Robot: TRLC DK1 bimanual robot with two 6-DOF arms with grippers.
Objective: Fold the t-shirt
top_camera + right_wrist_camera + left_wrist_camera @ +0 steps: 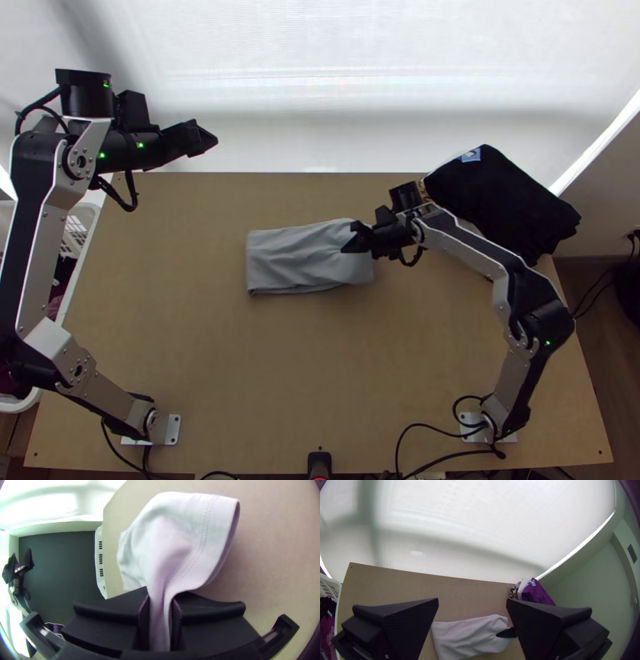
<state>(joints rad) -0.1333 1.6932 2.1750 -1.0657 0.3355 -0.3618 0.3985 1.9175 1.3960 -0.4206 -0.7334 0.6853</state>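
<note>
My left gripper (206,139) is over the table's far left corner, away from the cloth. In the left wrist view this gripper (472,602) stands open, fingers wide apart. The grey-white t-shirt (292,258) lies mid-table as a folded, roughly rectangular bundle, creased toward its right part. My right gripper (357,238) is at that right part. In the right wrist view the right gripper (160,605) is shut on a gathered strip of the t-shirt (173,543), and a stitched edge spreads out beyond it. Which part of the shirt it holds I cannot tell.
Dark folded clothes (500,200) are piled at the table's far right corner, beside the right arm. A white basket (78,232) with clothes stands off the left edge. A pale sheet (320,80) hangs behind the table's far edge.
</note>
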